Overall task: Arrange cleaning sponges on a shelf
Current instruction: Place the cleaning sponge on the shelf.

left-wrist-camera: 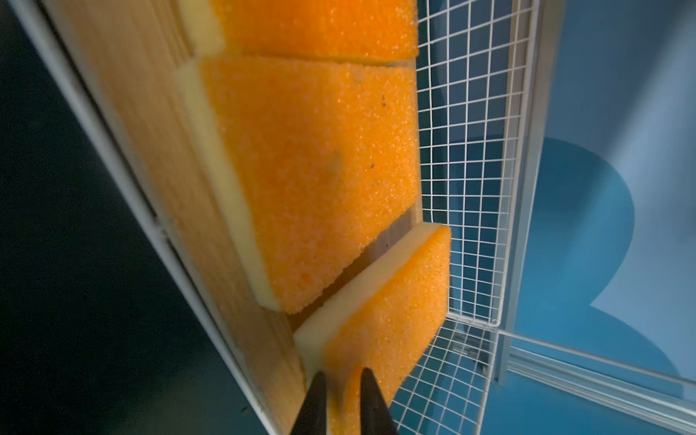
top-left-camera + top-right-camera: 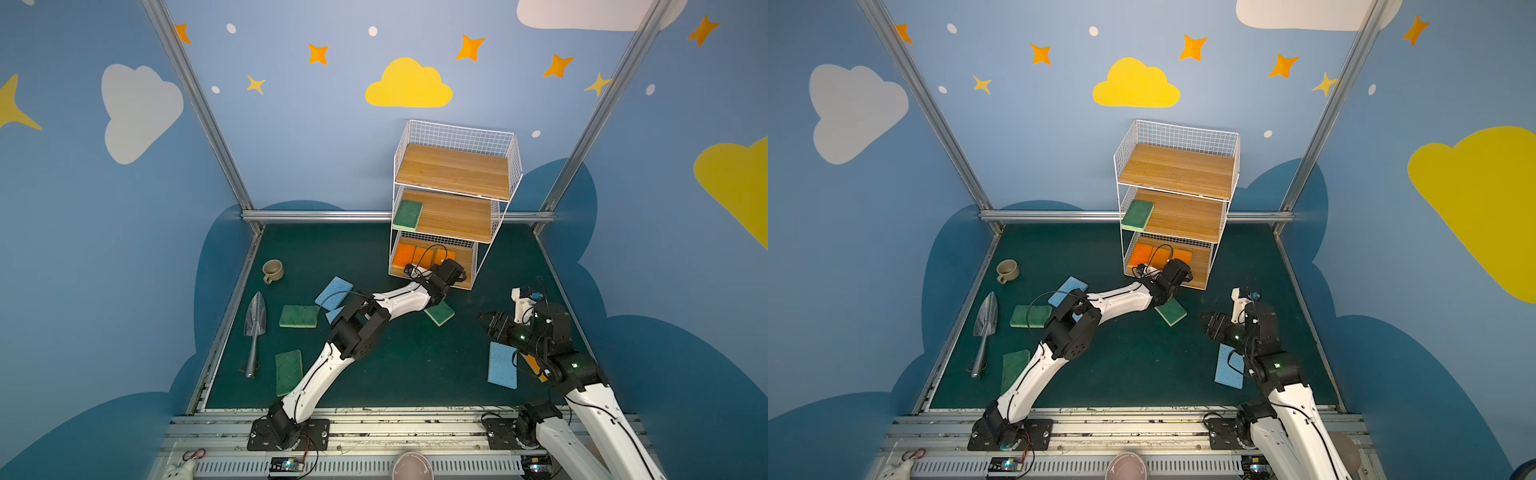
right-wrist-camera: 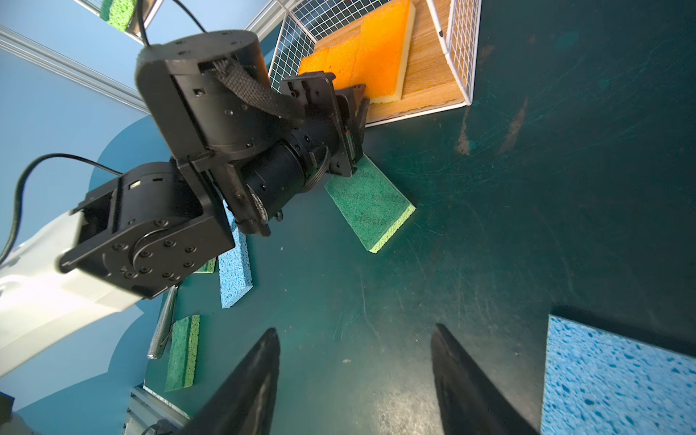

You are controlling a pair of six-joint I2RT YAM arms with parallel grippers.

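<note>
1. Since the sponges are light, soft foam, they will squash under a hard squeeze and may spring or tip when let go. I think a gentle pinch across the two flat faces, near one short end, suits them best.
2. The left gripper [image 1: 342, 373] reaches onto the lowest board [image 2: 1202, 266] of the shelf [image 2: 453, 170]. It holds an orange sponge [image 1: 395, 301] by its near end, one finger on each face; how firmly, I cannot tell. This sponge lies at an angle to the other orange sponges [image 1: 312, 169], and its far corner is near the wire wall [image 1: 470, 188].
3. The right gripper [image 3: 354, 331] hangs in front of the shelf with its jaws apart, holding nothing. A blue sponge [image 2: 503, 365] lies just beside it.
4. One green sponge [image 2: 408, 215] sits at one end of the middle board [image 2: 457, 220]. More green and blue ones lie on the mat [image 2: 415, 374] in front of the shelf.
</note>
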